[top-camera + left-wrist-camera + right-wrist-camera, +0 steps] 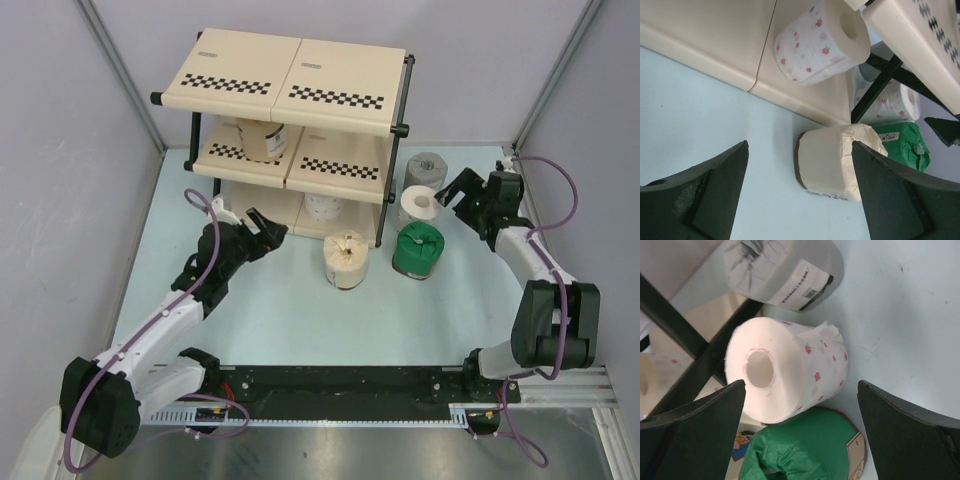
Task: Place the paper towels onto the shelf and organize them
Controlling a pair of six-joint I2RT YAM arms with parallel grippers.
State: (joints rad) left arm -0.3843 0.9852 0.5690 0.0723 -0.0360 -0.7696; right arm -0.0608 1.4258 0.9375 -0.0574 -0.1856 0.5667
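The shelf point(300, 75) stands at the back of the table. A tan roll point(265, 138) sits on its middle tier and a white flowered roll point(324, 208) on its bottom tier point(715, 35). On the table, a tan roll point(345, 259) stands in front of the shelf, with a green-wrapped roll point(417, 250), a white roll point(420, 203) and a grey roll point(425, 169) to the shelf's right. My left gripper point(268, 228) is open, facing the tan roll point(832, 162) from a short distance. My right gripper point(458, 186) is open, close to the white roll point(785, 370) and green roll point(805, 447).
Grey enclosure walls close in the left, back and right sides. A black shelf post point(695, 347) stands just left of the white roll. The grey roll point(785, 270) lies beyond it. A black rail point(340, 385) runs along the near edge.
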